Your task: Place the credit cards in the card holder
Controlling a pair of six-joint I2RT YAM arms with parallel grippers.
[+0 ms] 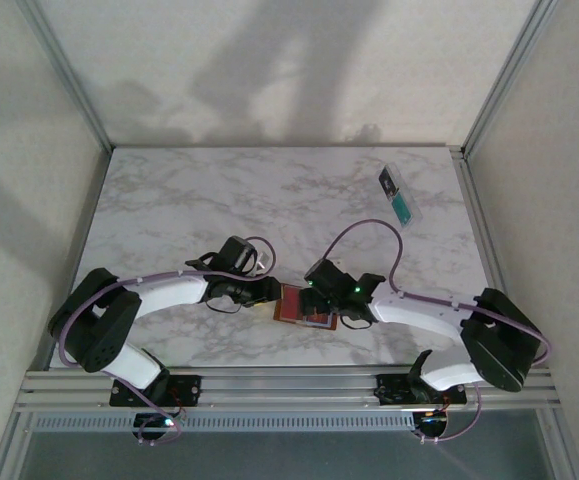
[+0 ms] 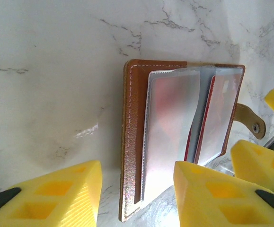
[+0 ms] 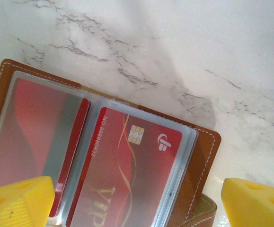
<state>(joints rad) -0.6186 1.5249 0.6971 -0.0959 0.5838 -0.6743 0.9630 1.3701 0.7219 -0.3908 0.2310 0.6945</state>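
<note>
Left gripper [image 2: 137, 189] half open and right gripper [image 3: 137, 203] spread wide; open card holder [image 1: 302, 304] lies between them.

Card holder [image 1: 304, 303]: tan-brown leather, pale stitching, snap tab [image 2: 250, 120] on one edge. Lies open and flat at the near middle of the marble tabletop [image 1: 189, 200], clear inner sleeves facing up.

Red card [image 3: 132, 175]: chip, gold swirl and "VIP" lettering showing; sits in a clear sleeve of the holder.

Second red card [image 3: 32, 137]: grey stripe showing; sits in the neighbouring sleeve.

Teal card [image 1: 401, 208] and black card [image 1: 387, 182]: lying end to end near the tabletop's far right corner.
</note>
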